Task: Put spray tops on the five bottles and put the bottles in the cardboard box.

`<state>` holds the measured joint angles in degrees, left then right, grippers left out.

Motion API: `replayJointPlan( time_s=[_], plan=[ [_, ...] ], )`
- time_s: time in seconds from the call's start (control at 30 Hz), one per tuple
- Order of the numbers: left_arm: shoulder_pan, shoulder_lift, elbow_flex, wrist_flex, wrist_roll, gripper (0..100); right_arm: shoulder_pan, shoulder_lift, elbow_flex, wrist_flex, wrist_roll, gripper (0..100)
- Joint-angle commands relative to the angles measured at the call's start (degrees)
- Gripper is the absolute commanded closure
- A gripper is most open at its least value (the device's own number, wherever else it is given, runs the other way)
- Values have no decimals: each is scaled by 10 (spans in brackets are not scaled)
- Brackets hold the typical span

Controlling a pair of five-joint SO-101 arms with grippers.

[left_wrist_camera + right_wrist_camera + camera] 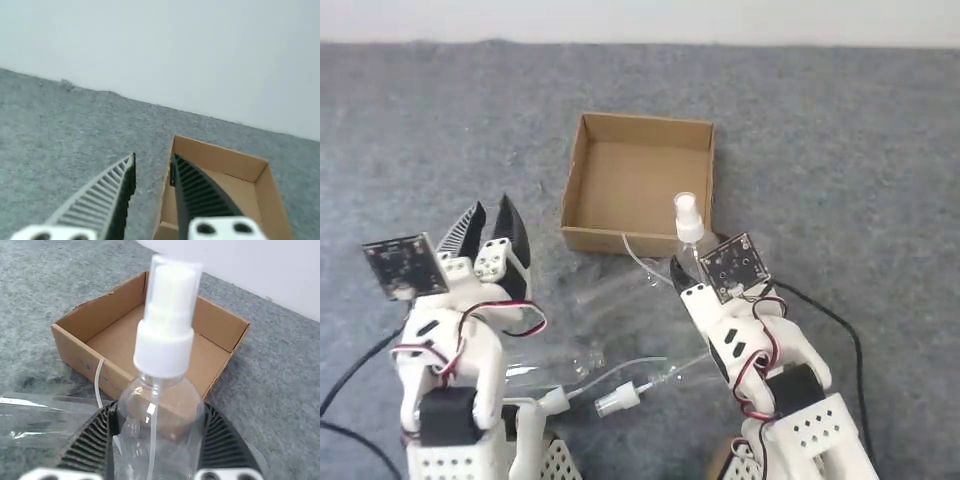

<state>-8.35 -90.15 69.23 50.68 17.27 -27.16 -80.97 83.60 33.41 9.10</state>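
My right gripper [687,262] [157,440] is shut on a clear bottle [160,410] that carries a white spray top [687,212] [167,335]. It holds the bottle upright just in front of the cardboard box's [638,178] [80,317] near wall. The box looks empty inside. My left gripper [490,206] [152,167] hangs open to the left of the box [220,156], with nothing between its fingers. Clear bottles without tops [595,295] [35,415] lie on the carpet between the arms. A loose spray top [618,400] with its tube lies near the front.
Grey carpet [840,150] covers the table, with free room left, right and behind the box. A second loose white spray top [554,400] lies beside the left arm's base. A thin dip tube [638,258] [98,380] leans by the box's front wall.
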Motion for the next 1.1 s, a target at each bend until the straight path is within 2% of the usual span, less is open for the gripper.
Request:
replayJointPlan(
  time_s=[0.0,0.17,0.37,0.53,1.07],
  plan=[
    [-1,8,-61,47,-20,900,6,-20,-5,-13,-6,944],
    [-15,6,-33,76,-97,900,7,-20,-5,-13,-5,944],
    [-81,2,64,29,-68,900,9,-20,-16,-15,-1,944],
    [-117,2,88,16,-68,900,9,-20,-62,-8,-4,944],
    [-117,1,97,17,-69,899,6,-13,-249,17,0,944]
  ],
)
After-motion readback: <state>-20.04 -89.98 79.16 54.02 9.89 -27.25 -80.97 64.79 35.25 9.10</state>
